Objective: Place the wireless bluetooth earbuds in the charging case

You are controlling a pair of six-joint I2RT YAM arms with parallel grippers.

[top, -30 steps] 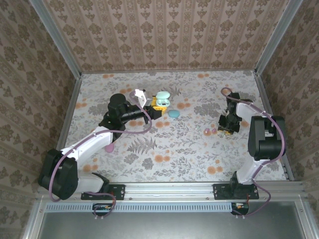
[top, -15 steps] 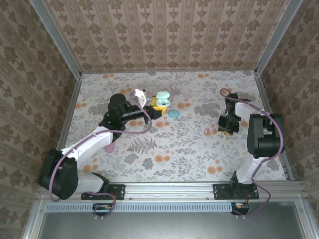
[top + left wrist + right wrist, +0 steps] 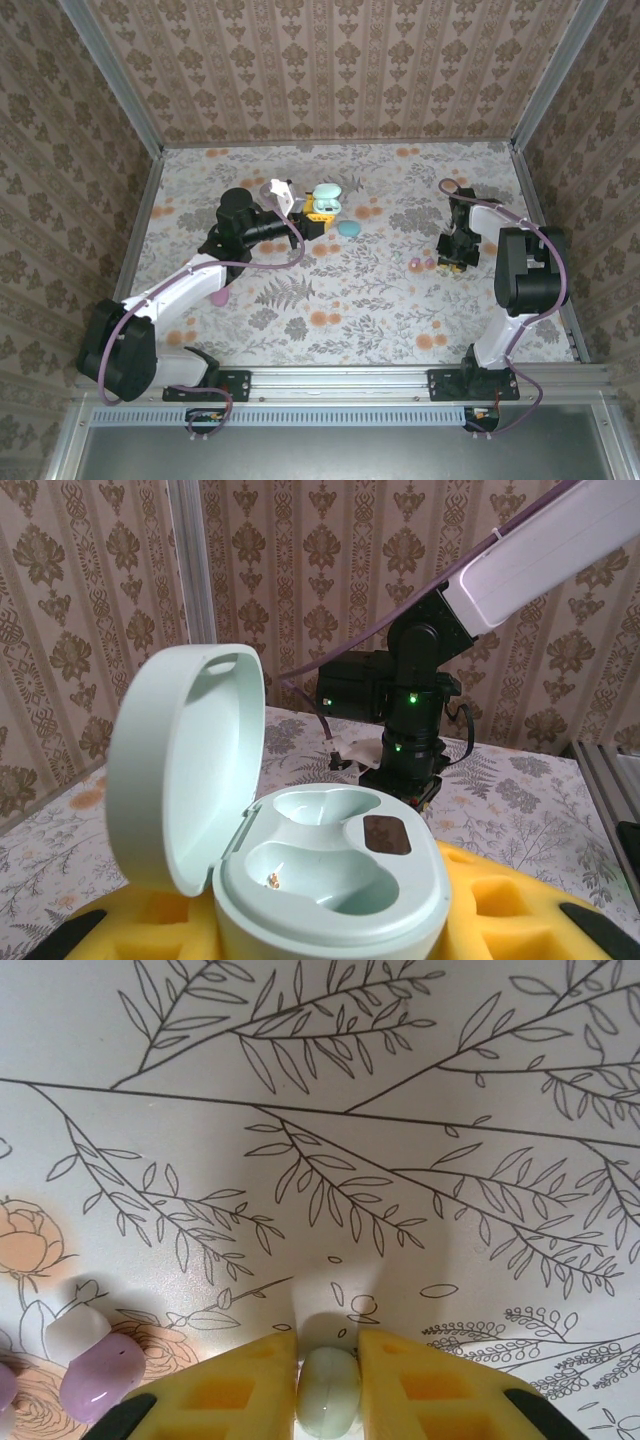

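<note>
The mint charging case (image 3: 330,880) stands upright with its lid open and both wells empty. My left gripper (image 3: 330,925) is shut on it, yellow pads (image 3: 505,905) on either side. In the top view the case (image 3: 325,197) sits at the left gripper (image 3: 312,215) near the table's middle back. My right gripper (image 3: 328,1360) points down at the table, part open around a pale cyan earbud (image 3: 329,1405) between its yellow fingers. A pink earbud (image 3: 103,1377) lies just left of it. From above, the right gripper (image 3: 452,255) is beside the pink earbuds (image 3: 421,263).
A teal rounded piece (image 3: 348,228) lies right of the held case. A pink rounded thing (image 3: 219,297) rests beside the left arm's forearm. The right arm (image 3: 410,730) shows beyond the case. Patterned walls and metal rails (image 3: 535,215) bound the floral table.
The right gripper's jaws have narrowed a little and its arm has edged slightly left. The left arm and the case have stayed still.
</note>
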